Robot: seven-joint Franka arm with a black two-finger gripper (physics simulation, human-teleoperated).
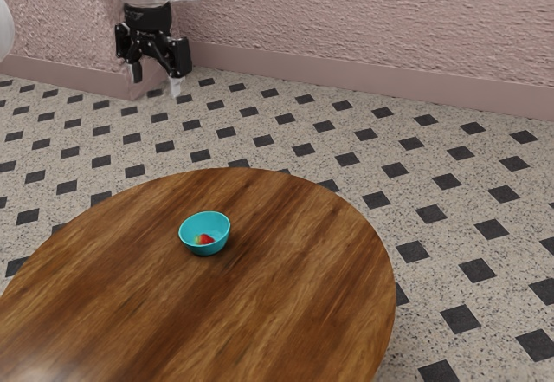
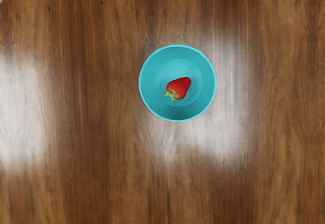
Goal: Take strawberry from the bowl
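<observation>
High up in the exterior view's upper left, my gripper (image 1: 157, 80) points down with its two fingers apart and nothing between them. It is well away from the teal bowl (image 1: 192, 246), which stands upright on the wooden table. The red strawberry (image 1: 205, 239) lies inside on the bowl's bottom. From above, in the wrist view, the bowl (image 2: 145, 84) is round and wide at the top, and the strawberry (image 2: 180, 87) rests on its side with its green leaves toward the bowl's wall.
The round brown table (image 1: 294, 287) has a curved edge toward the exterior view's right. Beyond it are a speckled floor with dark tiles (image 1: 346, 158) and a pink textured wall (image 1: 372, 18). No other object stands near the bowl.
</observation>
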